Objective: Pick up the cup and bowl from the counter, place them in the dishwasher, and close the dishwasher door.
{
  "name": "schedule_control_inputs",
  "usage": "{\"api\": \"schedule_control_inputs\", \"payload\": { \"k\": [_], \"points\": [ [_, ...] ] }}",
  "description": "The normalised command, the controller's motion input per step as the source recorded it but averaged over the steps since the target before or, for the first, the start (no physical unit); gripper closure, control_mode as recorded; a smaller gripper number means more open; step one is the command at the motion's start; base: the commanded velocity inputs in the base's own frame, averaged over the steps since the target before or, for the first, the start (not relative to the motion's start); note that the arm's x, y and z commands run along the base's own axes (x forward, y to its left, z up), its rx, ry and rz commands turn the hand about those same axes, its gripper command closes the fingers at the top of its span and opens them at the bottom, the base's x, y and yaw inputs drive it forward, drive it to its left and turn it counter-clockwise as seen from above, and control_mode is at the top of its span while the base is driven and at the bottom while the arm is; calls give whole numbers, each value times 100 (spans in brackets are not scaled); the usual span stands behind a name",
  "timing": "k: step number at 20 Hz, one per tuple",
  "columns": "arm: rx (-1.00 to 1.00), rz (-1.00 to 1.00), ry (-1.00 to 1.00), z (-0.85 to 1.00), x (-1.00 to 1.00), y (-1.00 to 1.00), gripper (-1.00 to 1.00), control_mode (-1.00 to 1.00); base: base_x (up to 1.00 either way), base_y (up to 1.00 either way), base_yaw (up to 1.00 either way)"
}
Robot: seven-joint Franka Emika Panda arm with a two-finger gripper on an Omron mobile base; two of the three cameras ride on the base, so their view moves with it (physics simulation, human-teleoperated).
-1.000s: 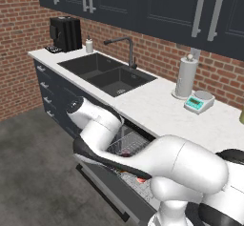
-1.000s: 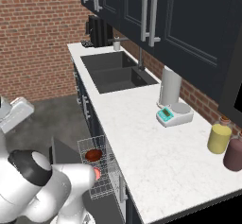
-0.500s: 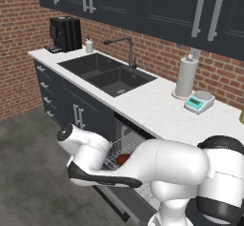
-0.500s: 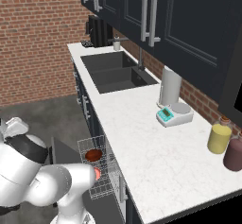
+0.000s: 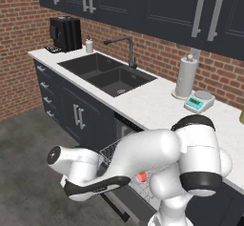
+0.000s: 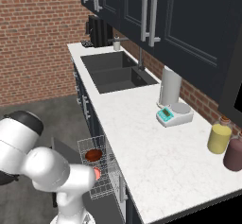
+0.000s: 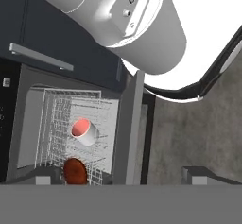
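with our two dark finger tips (image 7: 118, 176) set wide apart at the bottom of the hand view and nothing between them, we judge the loading done and only the door left to close. the hand hangs low in front of the appliance, looking back at it.

just past the tips sits the silver wire rack (image 7: 56, 106), pulled out over the flat dark navy-grey drop-down dishwasher door (image 7: 124, 138), which lies open. the small grey-white cup with a salmon-red inside (image 7: 83, 131) lies tipped on its side in the rack, mouth toward us. the shallow round dark reddish-brown bowl (image 7: 74, 170) rests in the rack near it, apart from it as far as we can tell. from the right base view both sit in the rack below the edge of the long white marbled counter (image 6: 151, 147), the bowl (image 6: 93, 155) farther along and the cup (image 6: 96, 172) nearer the arm.

farther out, the counter carries a white paper towel roll (image 6: 169, 86), a small teal kitchen scale (image 6: 173, 114), a yellow bottle (image 6: 219, 138) and a maroon bottle (image 6: 234, 154), all well apart from our work.

what could go wrong: the rack looks extended, so if we lift the door against it the door may jam or jolt the tipped cup loose. our own bulky white arm (image 5: 157, 158) crowds the dishwasher (image 5: 125, 130) opening, and a lift from the wrong edge could trap a link against the door
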Motion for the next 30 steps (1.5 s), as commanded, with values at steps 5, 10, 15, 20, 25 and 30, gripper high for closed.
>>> {"api": "schedule_control_inputs", "payload": {
  "k": [5, 10, 15, 20, 25, 30],
  "points": [
    [-3, 0, 0, -31, 5, 0, -100, -100, 0, 0, 0],
    [-1, 0, 0, -54, 6, 0, -100, -100, 0, 0, 0],
    [0, 0, 0, -39, 2, 0, -100, -100, 0, 0, 0],
    [0, 0, 0, -28, 2, 0, -100, -100, 0, 0, 0],
    [0, 0, 0, -19, 16, 16, -100, -100, 0, 0, 0],
    [-3, 0, 0, -40, 20, 15, -100, -100, 0, 0, 0]
  ]
}}
